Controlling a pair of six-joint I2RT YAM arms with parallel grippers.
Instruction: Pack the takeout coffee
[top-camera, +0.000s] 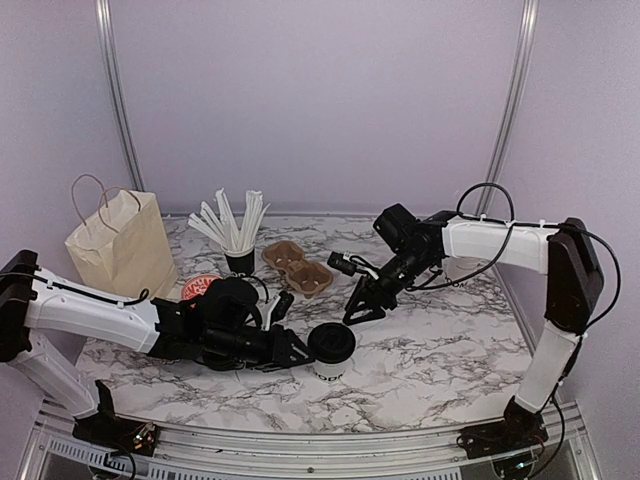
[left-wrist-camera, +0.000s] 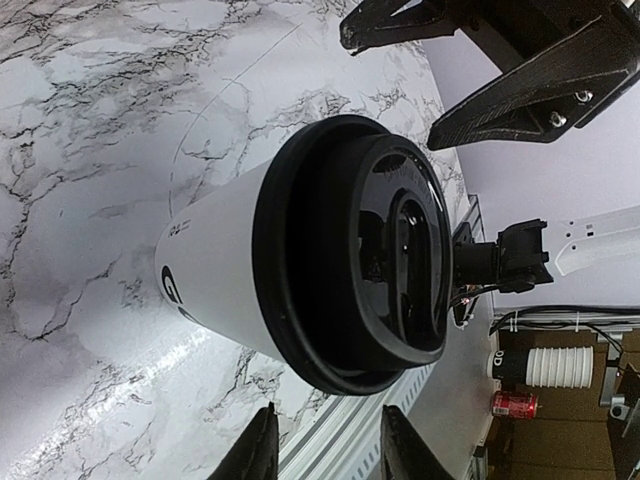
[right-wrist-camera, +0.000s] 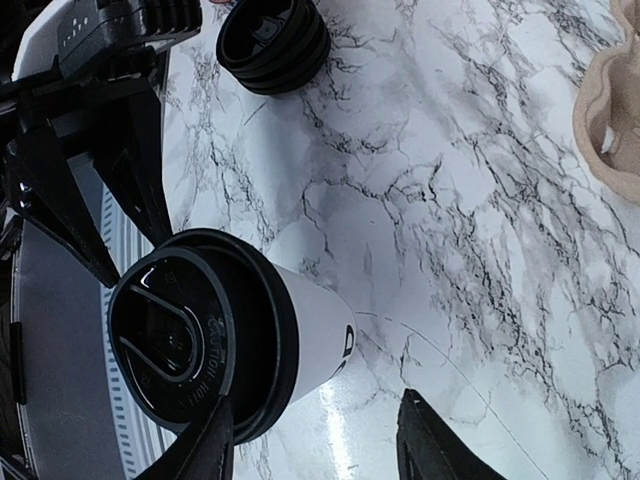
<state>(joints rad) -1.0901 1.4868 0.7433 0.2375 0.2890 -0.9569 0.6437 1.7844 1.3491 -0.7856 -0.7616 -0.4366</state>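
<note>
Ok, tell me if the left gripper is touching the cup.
Apart. Left wrist view: a visible gap separates the left gripper's fingertips from the cup.

A single takeout coffee cup (top-camera: 331, 352) stood upright on the marble tabletop (top-camera: 450, 360), just below the centre of the overhead frame. Its white paper body narrowed toward the base, where black lettering (left-wrist-camera: 172, 285) showed. A round black plastic lid (right-wrist-camera: 185, 340) sat snug over the rim, with a raised oval panel on top. In the right wrist view the cup filled the lower left.
</note>
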